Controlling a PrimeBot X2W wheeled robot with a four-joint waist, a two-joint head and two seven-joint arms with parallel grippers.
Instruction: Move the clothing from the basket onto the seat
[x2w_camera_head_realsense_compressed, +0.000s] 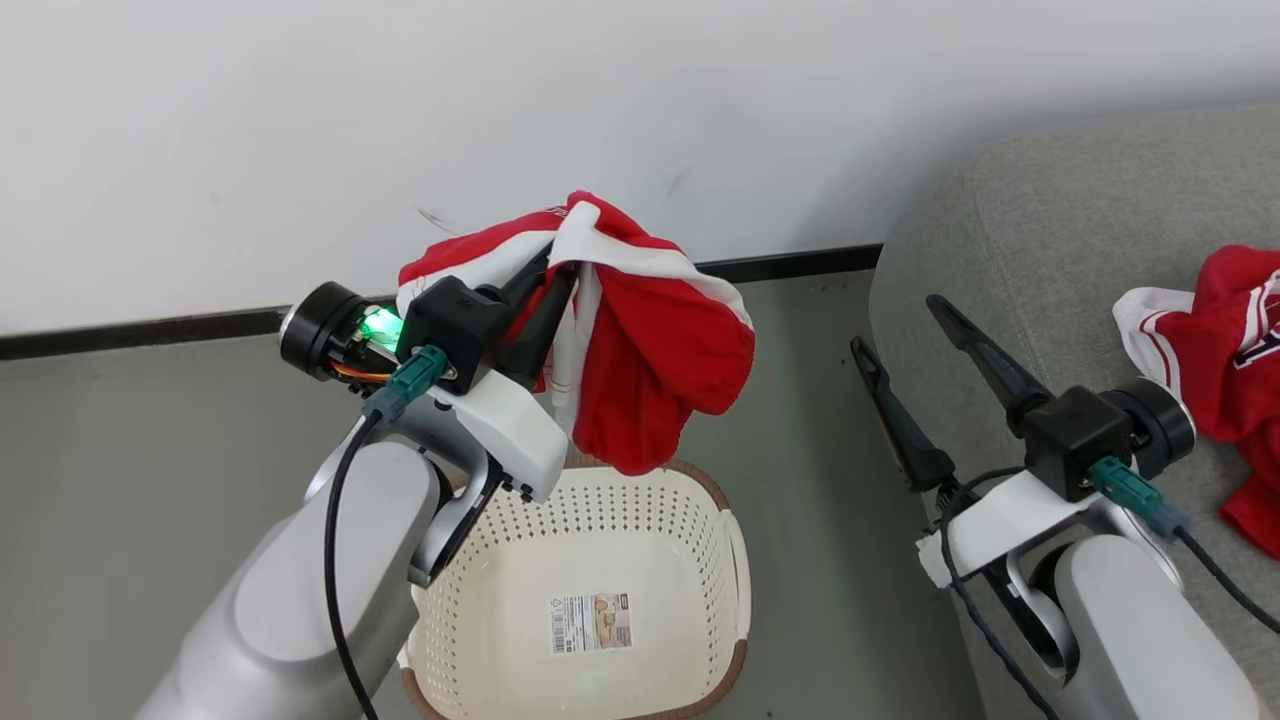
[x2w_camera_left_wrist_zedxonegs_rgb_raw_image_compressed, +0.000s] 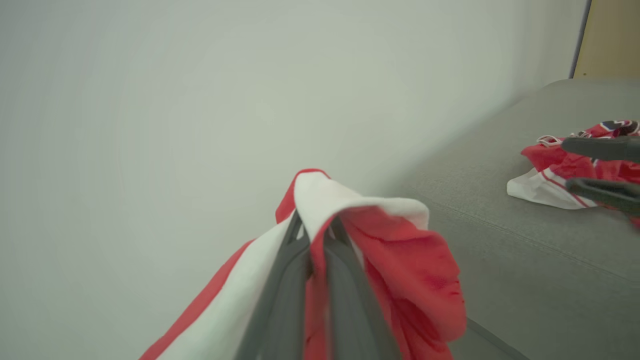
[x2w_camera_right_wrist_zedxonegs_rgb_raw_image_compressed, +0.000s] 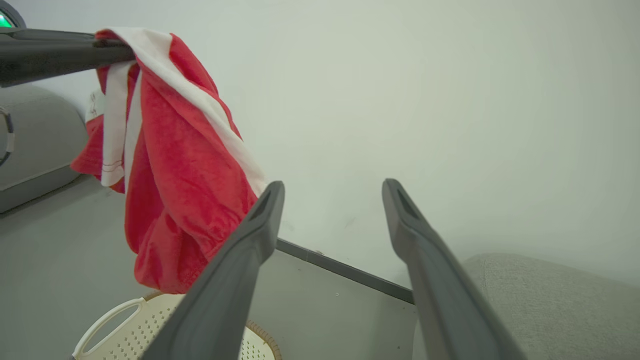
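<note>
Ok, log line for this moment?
left gripper: shut on red garment, above basket | right gripper: open, empty | basket: looks empty | seat: other clothing

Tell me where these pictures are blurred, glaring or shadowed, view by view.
Head view: sharp, a small green light glares, soft shadow on the wall beside the seat. Left wrist view: the left gripper and the held clothing blurred up close. Right wrist view: right gripper slightly soft.
</note>
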